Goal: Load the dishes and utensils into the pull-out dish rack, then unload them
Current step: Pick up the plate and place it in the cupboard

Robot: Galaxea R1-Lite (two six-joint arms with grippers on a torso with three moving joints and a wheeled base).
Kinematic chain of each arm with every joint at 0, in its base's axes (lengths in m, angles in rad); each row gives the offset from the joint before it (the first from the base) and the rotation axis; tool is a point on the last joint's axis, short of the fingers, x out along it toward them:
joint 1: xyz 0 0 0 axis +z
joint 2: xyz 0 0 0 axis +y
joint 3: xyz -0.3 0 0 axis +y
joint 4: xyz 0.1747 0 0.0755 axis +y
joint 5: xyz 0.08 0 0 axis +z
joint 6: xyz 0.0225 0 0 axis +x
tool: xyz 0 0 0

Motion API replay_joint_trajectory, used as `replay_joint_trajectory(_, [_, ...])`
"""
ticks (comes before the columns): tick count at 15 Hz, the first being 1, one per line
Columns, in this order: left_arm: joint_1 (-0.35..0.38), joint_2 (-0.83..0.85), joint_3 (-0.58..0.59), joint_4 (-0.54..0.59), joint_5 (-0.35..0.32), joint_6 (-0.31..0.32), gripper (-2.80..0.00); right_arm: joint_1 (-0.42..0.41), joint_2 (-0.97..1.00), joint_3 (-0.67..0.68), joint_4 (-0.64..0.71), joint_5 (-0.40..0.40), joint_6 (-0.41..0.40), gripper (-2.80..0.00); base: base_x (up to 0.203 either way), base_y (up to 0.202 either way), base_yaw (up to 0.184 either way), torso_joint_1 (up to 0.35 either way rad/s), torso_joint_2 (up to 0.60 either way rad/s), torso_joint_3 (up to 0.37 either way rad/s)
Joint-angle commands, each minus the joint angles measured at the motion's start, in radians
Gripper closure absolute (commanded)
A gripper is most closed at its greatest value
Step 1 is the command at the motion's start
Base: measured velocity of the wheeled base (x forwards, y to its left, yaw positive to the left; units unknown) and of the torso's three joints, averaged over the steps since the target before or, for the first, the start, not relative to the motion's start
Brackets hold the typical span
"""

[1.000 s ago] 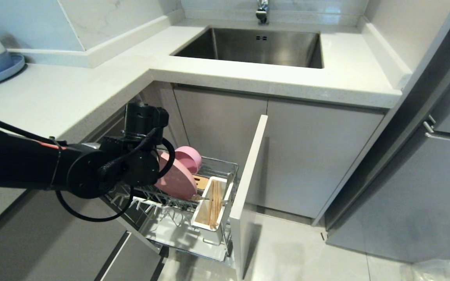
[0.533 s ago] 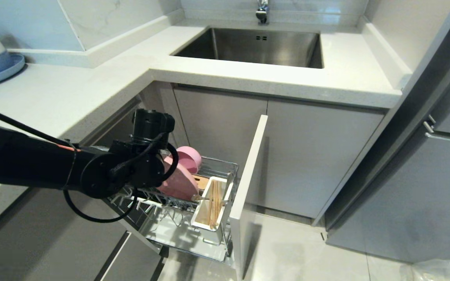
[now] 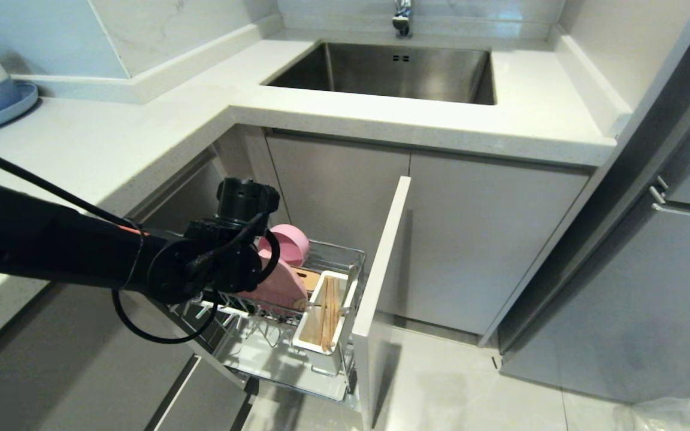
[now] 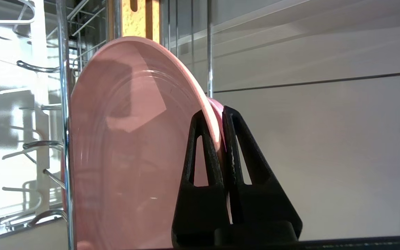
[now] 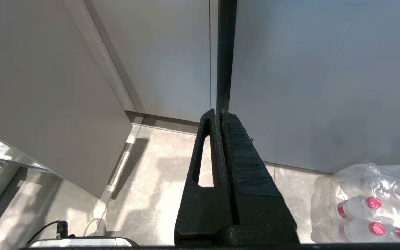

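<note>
the left gripper (image 4: 221, 114) is pinched on the rim of the pink plate (image 4: 130, 139), one finger on each face, so the plate hangs on edge rather than flat. that edge-on hold suits the pull-out dish rack (image 3: 345, 263), whose wire prongs (image 4: 33, 146) lie just past the plate's face and take dishes standing up. the plate sits low among the wires, though whether its bottom edge rests in a slot is hidden by the arm. beyond the gripper, the pink bowl (image 3: 290, 242) sits tipped at the back of the rack, close behind the plate. off to the side toward the grey door front (image 3: 381, 269), the white utensil holder (image 3: 321, 317) keeps the chopsticks (image 3: 328, 311) together. the right gripper (image 5: 219, 116), its fingers pressed together on nothing, hangs idle over the floor near bagged bottles (image 5: 370, 208).
</note>
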Motion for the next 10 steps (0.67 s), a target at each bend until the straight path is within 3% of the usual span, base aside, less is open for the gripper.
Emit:
replay_joint_trajectory(1, [0.0, 0.02, -0.003, 0.0, 0.005, -0.009, 0.0, 0.0, 0.0, 0.002, 0.0, 0.0, 0.0, 0.0, 0.0, 0.0, 0.0, 0.0, 0.0, 0.0])
replay_joint_trajectory(10, [0.009, 0.063, -0.019, 0.018, 0.005, -0.008, 0.0, 0.0, 0.0, 0.002, 0.0, 0.0, 0.0, 0.0, 0.0, 0.0, 0.0, 0.0, 0.0, 0.0])
